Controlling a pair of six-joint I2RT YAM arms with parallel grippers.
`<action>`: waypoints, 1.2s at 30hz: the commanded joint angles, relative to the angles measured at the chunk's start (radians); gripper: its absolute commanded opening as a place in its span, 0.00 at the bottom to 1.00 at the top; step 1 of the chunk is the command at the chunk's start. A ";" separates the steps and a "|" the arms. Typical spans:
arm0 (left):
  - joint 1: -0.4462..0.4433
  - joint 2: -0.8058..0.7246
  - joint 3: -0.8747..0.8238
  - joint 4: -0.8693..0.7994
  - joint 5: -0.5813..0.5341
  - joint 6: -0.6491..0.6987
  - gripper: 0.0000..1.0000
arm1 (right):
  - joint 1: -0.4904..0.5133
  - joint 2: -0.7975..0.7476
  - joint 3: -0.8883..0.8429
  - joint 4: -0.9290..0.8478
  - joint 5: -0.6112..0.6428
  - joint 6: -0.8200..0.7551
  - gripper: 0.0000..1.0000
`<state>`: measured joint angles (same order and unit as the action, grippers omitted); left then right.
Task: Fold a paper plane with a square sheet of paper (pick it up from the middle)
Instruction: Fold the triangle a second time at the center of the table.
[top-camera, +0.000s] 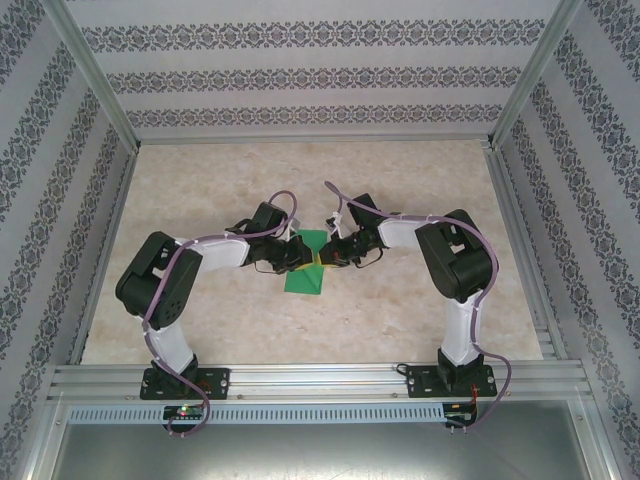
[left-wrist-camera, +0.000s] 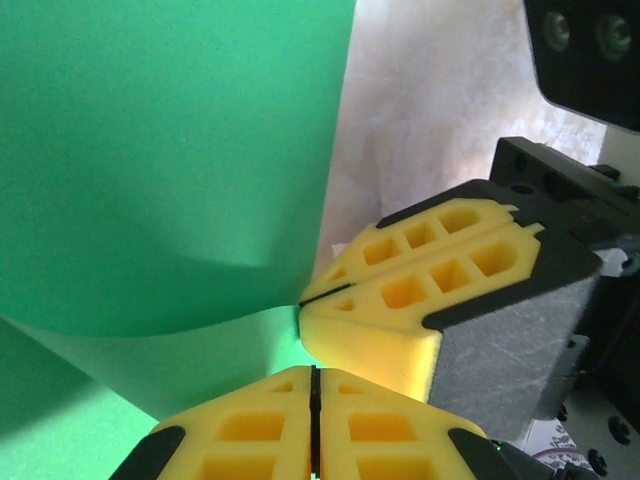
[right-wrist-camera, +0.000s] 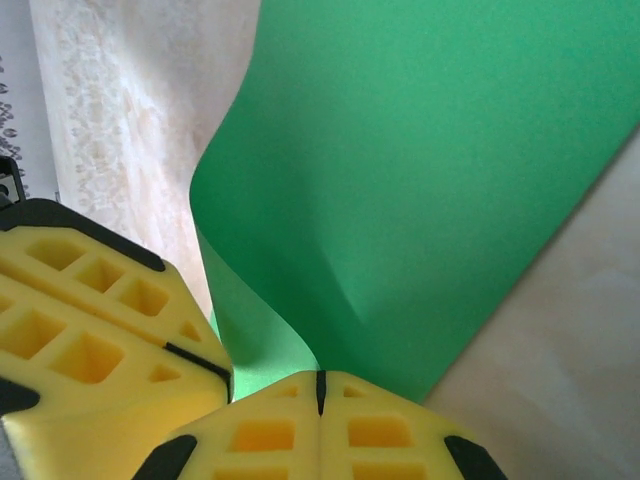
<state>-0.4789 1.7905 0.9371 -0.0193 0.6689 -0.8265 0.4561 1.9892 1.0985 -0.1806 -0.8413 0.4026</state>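
Note:
The bright green sheet of paper (top-camera: 304, 277) lies mid-table, bent upward where both grippers meet. My left gripper (top-camera: 303, 254) comes in from the left, its yellow fingers pressed together on the paper's curled part (left-wrist-camera: 150, 180); the fingertip seam (left-wrist-camera: 313, 372) touches the green. My right gripper (top-camera: 333, 252) comes in from the right, fingers also closed, with the paper (right-wrist-camera: 420, 160) rising from their seam (right-wrist-camera: 320, 378). The two sets of tips nearly touch: the right gripper's fingers (left-wrist-camera: 430, 290) show in the left wrist view, the left gripper's fingers (right-wrist-camera: 90, 330) in the right wrist view.
A pale marble-patterned tabletop (top-camera: 200, 200) spreads around the paper. Patterned walls and aluminium frame posts (top-camera: 95, 80) enclose it. A metal rail (top-camera: 320, 380) runs along the near edge with both arm bases on it.

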 joint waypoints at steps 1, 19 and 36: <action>-0.014 0.015 0.030 -0.025 -0.012 0.009 0.10 | 0.005 0.014 0.029 -0.047 0.013 -0.060 0.02; -0.013 0.032 0.020 0.007 -0.001 -0.002 0.09 | 0.027 0.046 0.096 -0.129 0.054 -0.114 0.01; -0.013 0.028 -0.003 0.018 -0.006 -0.005 0.07 | 0.033 0.057 0.146 -0.177 0.094 -0.163 0.00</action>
<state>-0.4789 1.8229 0.9466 -0.0166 0.6693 -0.8272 0.4824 2.0262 1.2182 -0.3305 -0.7673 0.2745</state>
